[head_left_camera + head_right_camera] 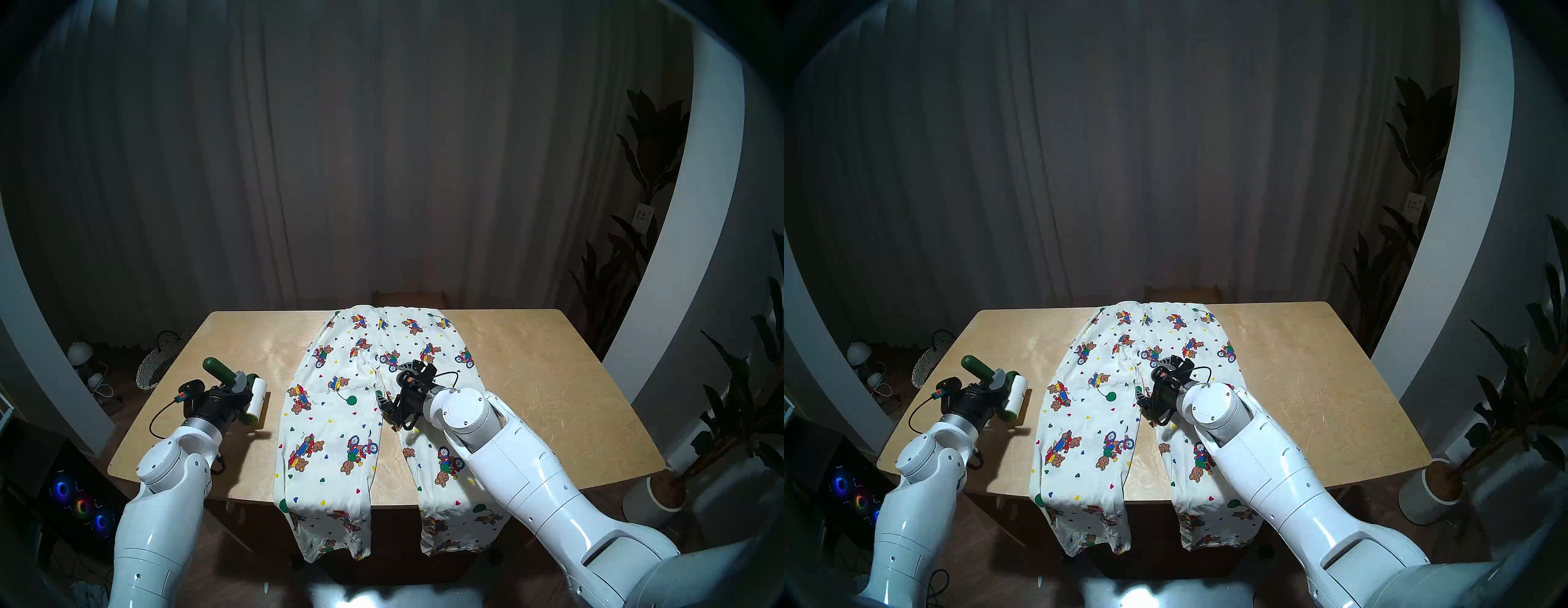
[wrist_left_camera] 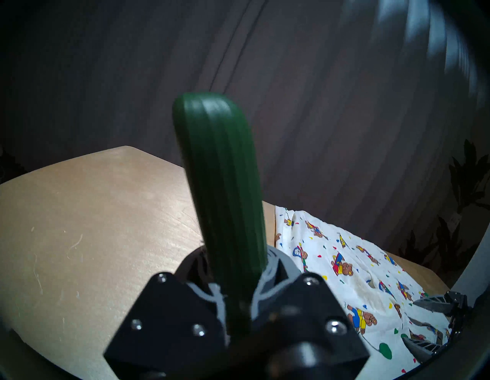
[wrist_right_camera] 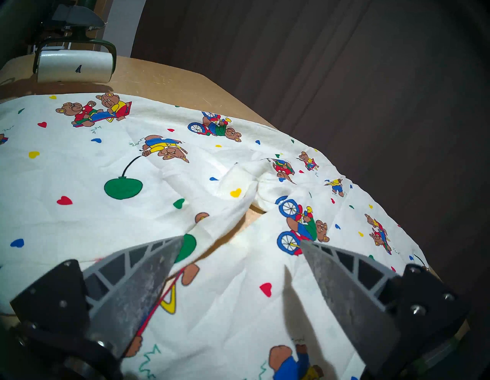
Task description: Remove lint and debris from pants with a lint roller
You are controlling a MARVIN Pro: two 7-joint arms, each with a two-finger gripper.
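Risks first. Lint roller (image 1: 250, 392) is off the cloth, over bare table (image 1: 551, 382) at lower left of the head view, just beside the left edge of the pants (image 1: 331, 424). If it comes back down at an angle, only one end of the white roll would touch and the sticky paper could drag the thin fabric into a fold rather than roll over it. Cloth is already rumpled at the crotch (right wrist view, centre), so a pass there could snag or bunch. Legs hang over the near table edge; a hard pull toward the robot might slide the whole garment off.

Lint: can't pick out any grey specks on the fabric in any view, too small. One dark fleck shows on the white roll in the right wrist view, upper left.

Left gripper (image 1: 235, 392): clamped tight on the roller's green handle (image 2: 220, 191), which sticks up mid-frame in the left wrist view. Grip looks narrow; handle could twist if pressed hard.

Right gripper (image 3: 241, 246): jaws spread wide, holding nothing, tips at the cloth on either side of the crotch gap, centre of the head view. Can't tell whether they press it.
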